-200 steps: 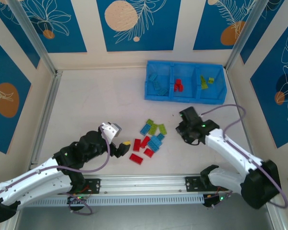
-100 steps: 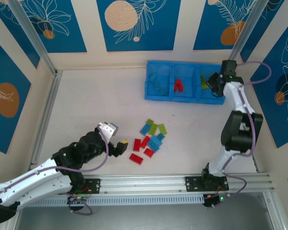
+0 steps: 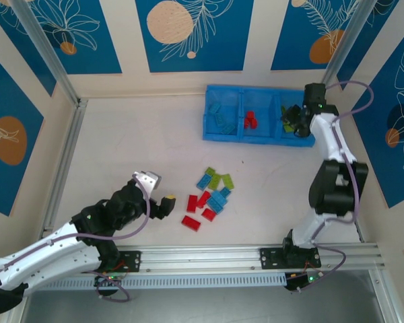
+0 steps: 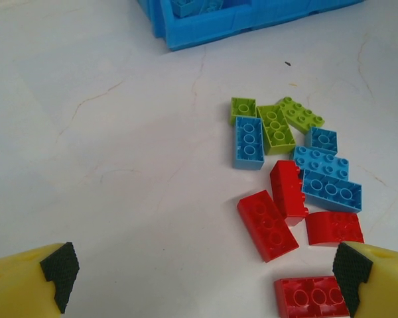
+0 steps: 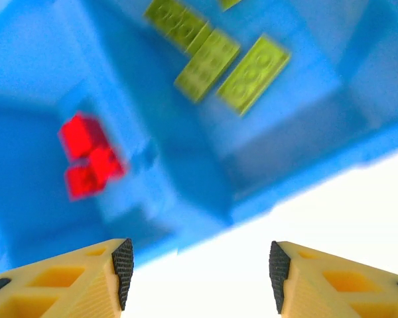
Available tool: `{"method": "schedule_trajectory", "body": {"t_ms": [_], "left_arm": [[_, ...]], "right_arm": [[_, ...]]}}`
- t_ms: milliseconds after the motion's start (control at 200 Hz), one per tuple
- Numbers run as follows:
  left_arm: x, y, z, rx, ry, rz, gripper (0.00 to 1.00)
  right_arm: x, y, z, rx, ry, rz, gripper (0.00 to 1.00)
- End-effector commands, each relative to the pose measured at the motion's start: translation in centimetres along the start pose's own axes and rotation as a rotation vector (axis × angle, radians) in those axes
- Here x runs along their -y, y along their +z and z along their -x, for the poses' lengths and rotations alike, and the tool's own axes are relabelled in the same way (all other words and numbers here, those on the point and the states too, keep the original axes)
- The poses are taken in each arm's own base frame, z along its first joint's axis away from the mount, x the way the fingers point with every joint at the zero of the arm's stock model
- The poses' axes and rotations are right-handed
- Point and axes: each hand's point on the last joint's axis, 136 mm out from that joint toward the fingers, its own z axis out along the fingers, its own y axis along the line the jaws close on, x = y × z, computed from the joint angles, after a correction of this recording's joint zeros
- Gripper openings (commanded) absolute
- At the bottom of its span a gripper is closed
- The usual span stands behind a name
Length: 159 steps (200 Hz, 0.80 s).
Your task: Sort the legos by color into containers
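Observation:
A loose pile of legos [image 3: 211, 192] in red, light blue and lime green lies mid-table; the left wrist view shows it up close [image 4: 288, 179]. The blue tray of containers [image 3: 209, 131] sits at the back right: light blue bricks [image 3: 221, 118] in its left compartment, red ones [image 3: 250, 120] in the middle, lime green ones [image 3: 287, 114] on the right. My left gripper [image 3: 156, 198] hovers open just left of the pile, nothing between its fingers. My right gripper [image 3: 297, 120] hangs open over the tray's right compartment, with green bricks below it.
Low walls with blue patterned panels [image 3: 190, 33] enclose the table. An aluminium rail [image 3: 209, 256] runs along the near edge between the arm bases. Bare table stretches left of the pile and between pile and tray.
My right arm has swung from beside the pile up to the tray's right compartment and stands open there. My left gripper has drifted slightly back to the left.

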Motion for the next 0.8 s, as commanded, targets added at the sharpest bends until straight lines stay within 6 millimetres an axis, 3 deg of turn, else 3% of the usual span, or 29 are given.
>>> {"method": "schedule_trajectory", "body": {"t_ms": [0,160,265,370,505,600,790], "left_arm": [[0.5,0.1,0.6,0.030,-0.022,-0.026,1.00],[0.4,0.8,0.0,-0.007,-0.008,-0.007,1.00],[1.6,1.2,-0.5,-0.051,-0.002,-0.066,0.99],[3.2,1.8,-1.6,-0.145,-0.110,-0.130,0.96],[5.4,3.0,-4.7,-0.300,-0.187,-0.192,0.96],[4.3,2.9,-5.5,-0.318,-0.172,-0.131,0.96],[1.1,-0.7,-2.4,-0.154,-0.149,-0.041,0.97]], "right_arm": [[-3.5,-5.2,-5.0,-0.003,-0.097,0.171,0.59],[-7.1,-8.9,-16.4,-0.192,-0.173,0.402,0.59],[-7.5,-9.9,-22.9,-0.309,-0.278,0.409,0.59],[-6.0,-9.6,-26.2,-0.377,-0.299,0.318,0.59],[-6.7,-10.6,-30.7,-0.495,-0.384,0.356,0.59],[-6.1,-11.2,-34.1,-0.543,-0.439,0.270,0.64],[-6.5,-11.4,-41.7,-0.559,-0.710,0.254,0.68]]}}
